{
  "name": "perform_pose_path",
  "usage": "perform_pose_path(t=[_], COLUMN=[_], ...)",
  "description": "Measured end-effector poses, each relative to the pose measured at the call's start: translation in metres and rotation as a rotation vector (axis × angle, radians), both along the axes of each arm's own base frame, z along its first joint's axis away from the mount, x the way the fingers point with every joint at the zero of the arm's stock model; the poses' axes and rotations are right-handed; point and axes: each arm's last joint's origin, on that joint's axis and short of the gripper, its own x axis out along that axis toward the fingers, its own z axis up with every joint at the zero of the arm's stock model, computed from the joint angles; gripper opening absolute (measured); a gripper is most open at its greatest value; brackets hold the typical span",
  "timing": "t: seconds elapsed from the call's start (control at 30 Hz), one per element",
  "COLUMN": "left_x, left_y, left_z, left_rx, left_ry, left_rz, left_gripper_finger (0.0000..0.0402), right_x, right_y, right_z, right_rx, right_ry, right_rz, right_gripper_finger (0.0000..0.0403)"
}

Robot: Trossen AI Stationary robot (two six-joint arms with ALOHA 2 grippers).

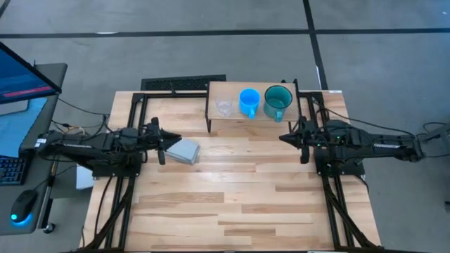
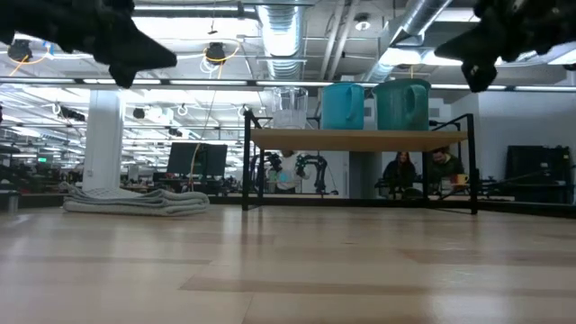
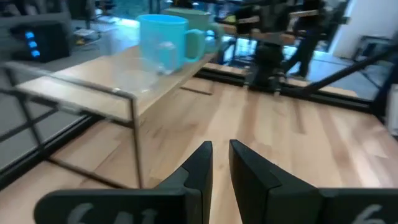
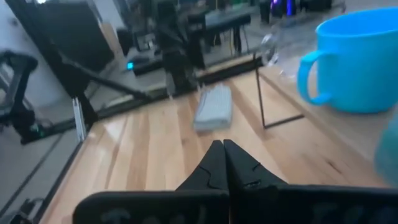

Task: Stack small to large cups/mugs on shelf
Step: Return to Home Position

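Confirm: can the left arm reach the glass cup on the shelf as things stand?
Probably yes. The glass cup stands at the shelf's left end, the side nearest the left end effector, with nothing standing between them; the blue mug sits beyond it.

The floor (image 1: 380, 63) is grey, crossed by dark lines. Silver ducts (image 2: 279, 27) run overhead, and a white column (image 2: 105, 144) stands farther back.

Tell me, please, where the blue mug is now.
In the high view the blue mug stands on the shelf, between the glass cup on the left and the green mug on the right.
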Motion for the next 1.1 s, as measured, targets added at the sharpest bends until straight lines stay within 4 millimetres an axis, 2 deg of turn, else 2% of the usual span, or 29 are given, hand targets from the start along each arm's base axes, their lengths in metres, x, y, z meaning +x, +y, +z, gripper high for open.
perform_pose_path(t=[0.13, 0.33, 0.57, 0.73, 0.9, 1.1], left_x=[-0.004, -0.014, -0.02, -0.024, -0.026, -0.027], left_y=[0.01, 0.023, 0.036, 0.041, 0.045, 0.049], left_z=[-0.007, -0.014, -0.04, -0.057, -0.067, -0.074], left_rx=[0.003, 0.009, 0.013, -0.014, -0.028, -0.057], left_ry=[-0.016, -0.081, -0.125, -0.152, -0.151, -0.126], left_rz=[0.073, 0.095, 0.156, 0.16, 0.178, 0.193], left_gripper_finger=[0.0043, 0.0043, 0.0043, 0.0043, 0.0043, 0.0043], right_x=[-0.011, -0.021, -0.026, -0.028, -0.026, -0.026], right_y=[-0.002, -0.005, -0.01, -0.012, -0.016, -0.018], right_z=[-0.013, -0.032, -0.052, -0.058, -0.074, -0.074], right_rx=[0.0, -0.002, 0.0, 0.002, 0.04, 0.031], right_ry=[-0.063, -0.1, -0.113, -0.131, -0.102, -0.142], right_rz=[-0.026, -0.054, -0.103, -0.12, -0.15, -0.143], right_gripper_finger=[0.0, 0.0, 0.0, 0.0, 0.0, 0.0])
